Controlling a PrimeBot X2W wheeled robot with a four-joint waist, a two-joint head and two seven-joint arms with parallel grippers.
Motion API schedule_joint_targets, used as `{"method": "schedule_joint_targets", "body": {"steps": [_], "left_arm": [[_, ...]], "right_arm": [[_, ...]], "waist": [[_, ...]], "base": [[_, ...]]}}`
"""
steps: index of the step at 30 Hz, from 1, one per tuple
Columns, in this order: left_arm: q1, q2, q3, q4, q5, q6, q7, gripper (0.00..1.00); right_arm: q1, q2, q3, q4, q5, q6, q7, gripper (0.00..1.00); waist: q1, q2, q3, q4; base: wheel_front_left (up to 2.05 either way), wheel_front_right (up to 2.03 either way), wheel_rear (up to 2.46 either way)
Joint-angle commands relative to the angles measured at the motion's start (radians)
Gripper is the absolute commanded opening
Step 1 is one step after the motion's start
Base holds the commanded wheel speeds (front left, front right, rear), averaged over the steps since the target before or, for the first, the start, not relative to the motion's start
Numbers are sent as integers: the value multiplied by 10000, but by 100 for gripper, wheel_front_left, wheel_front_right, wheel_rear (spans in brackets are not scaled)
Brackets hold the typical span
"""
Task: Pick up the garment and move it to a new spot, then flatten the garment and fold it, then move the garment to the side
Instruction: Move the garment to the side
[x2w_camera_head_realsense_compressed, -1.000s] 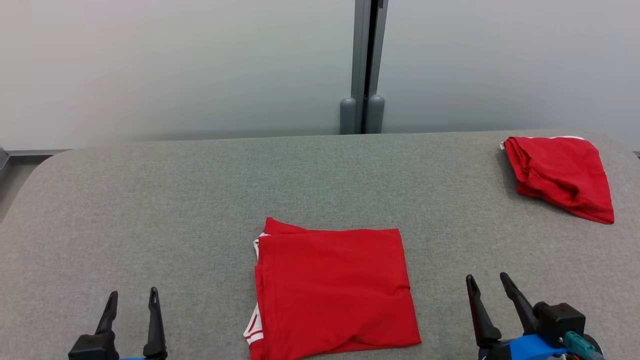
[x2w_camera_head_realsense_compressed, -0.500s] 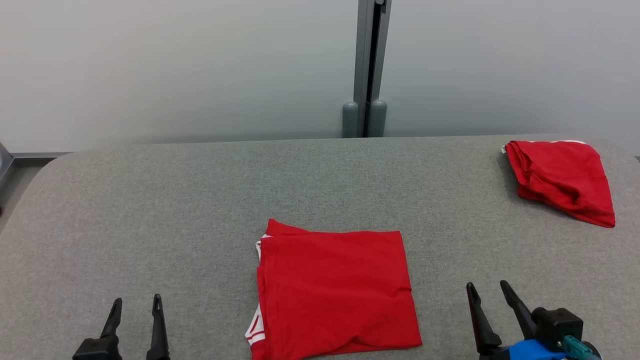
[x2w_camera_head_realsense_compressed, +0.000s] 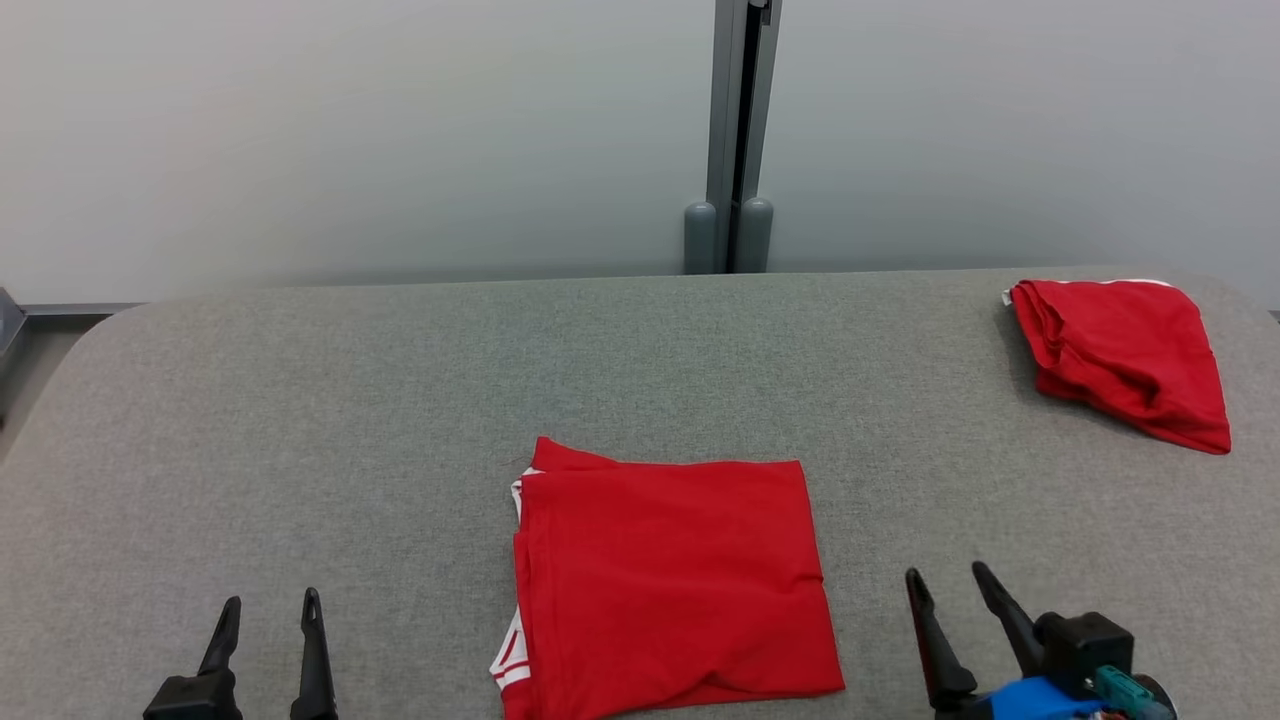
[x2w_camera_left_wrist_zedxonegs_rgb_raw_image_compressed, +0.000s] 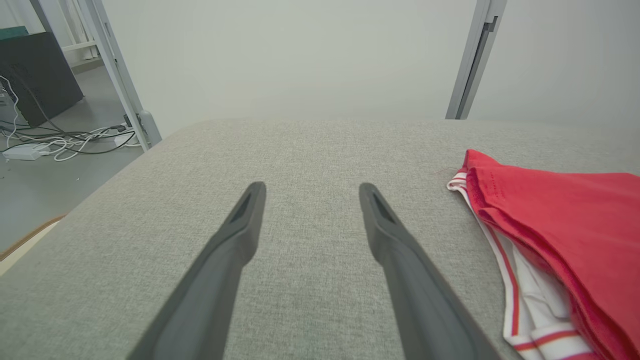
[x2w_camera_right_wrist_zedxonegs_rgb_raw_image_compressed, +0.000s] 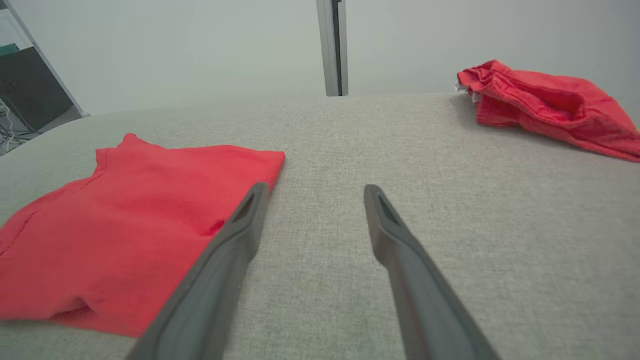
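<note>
Folded garment (x2w_camera_head_realsense_compressed: 670, 580), near corner beyond bottom edge

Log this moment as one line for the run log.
garment: folded, table centre | second garment: bunched, far right | left gripper: open, empty | right gripper: open, empty

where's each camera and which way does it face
Head view: on the head, facing forward and down at the table and folded garment; left gripper and right gripper, open, at bottom.
Left wrist view: low over the table, along its own fingers; folded garment at right.
Right wrist view: likewise, own fingers; folded garment at left, crumpled garment far right.
Shared: both wrist views see the folded garment, opposite sides.
</note>
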Motion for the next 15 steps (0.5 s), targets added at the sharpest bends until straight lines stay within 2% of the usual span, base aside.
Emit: {"method": "schedule_joint_targets", "body": {"steps": [1, 8, 15], "left_arm": [[-125, 32, 11, -13, -49, 51, -24, 100], [-355, 13, -83, -90, -79, 56, -24, 100], [-774, 6, -212, -151, -170, 13, -24, 100]], "right_arm": [[-250, -10, 139, 64, -16, 6, -30, 100], [-1572, -19, 1149, 491, 76, 4, 34, 100], [-2942, -19, 1580, 2008, 343, 6, 993, 100]], "waist": [[0, 1, 12, 35], [0, 1, 237, 201], [0, 1, 743, 472]], "base": [[0, 0, 0], [0, 0, 0], [0, 0, 0]]}}
